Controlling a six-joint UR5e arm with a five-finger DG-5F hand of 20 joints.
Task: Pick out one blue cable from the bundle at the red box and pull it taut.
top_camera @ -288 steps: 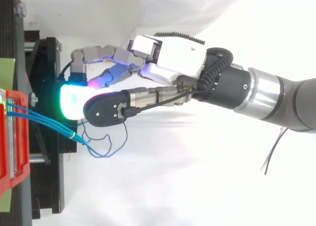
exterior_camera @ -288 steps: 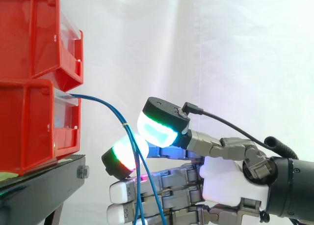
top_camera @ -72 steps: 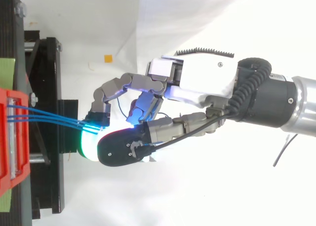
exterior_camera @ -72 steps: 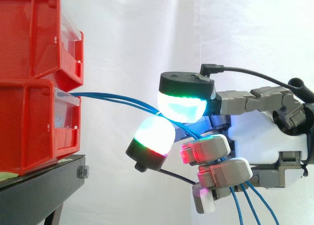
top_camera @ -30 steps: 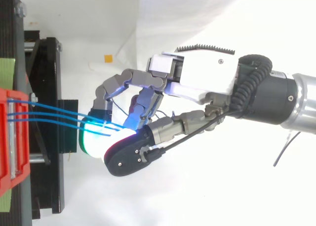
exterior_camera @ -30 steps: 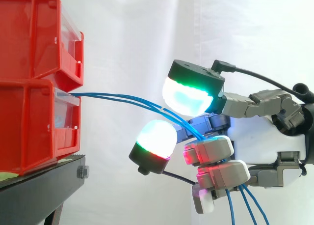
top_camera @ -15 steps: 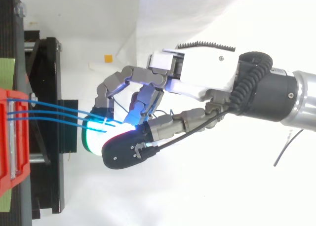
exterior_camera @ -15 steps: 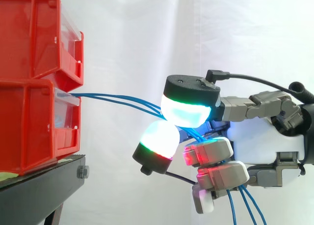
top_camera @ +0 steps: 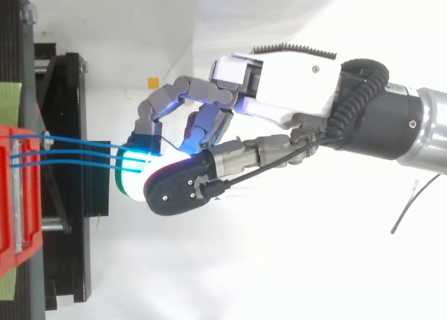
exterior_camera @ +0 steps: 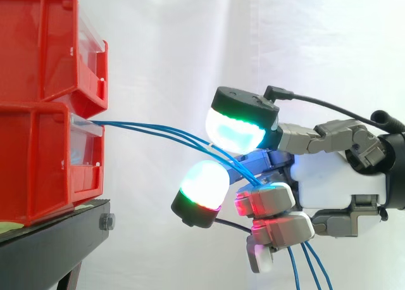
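**Clenched on three blue cables, a short way out from the red bins**

Reaches in from the right edge of the side view with the hand (exterior_camera: 335,182), palm turned left toward the bins. Grasps not one but three blue cables (exterior_camera: 158,130), trapping them under curled fingers with red-glowing pads (exterior_camera: 262,201) folded back toward the palm. Brackets the strands with two bigger pads further out: one white and green right above them, the other white with a red rim just below. Lets the loose ends hang straight down from under the curled fingers and off the bottom edge.

From above, shows the same hand (top_camera: 279,82) coming in from the right, with the cables (top_camera: 77,152) lying side by side, nearly straight and parallel, until lost under the glowing pads.

Traces the cables back leftward and slightly upward, in a gentle bow rather than a dead-straight line, close together at the far end and fanning a little toward the hand. Ends them at the clear front lip of the lower red bin (exterior_camera: 38,163). Stacks an upper red bin (exterior_camera: 38,43) on that one, both on the black stand (exterior_camera: 50,239), before the white curtain (exterior_camera: 177,49).
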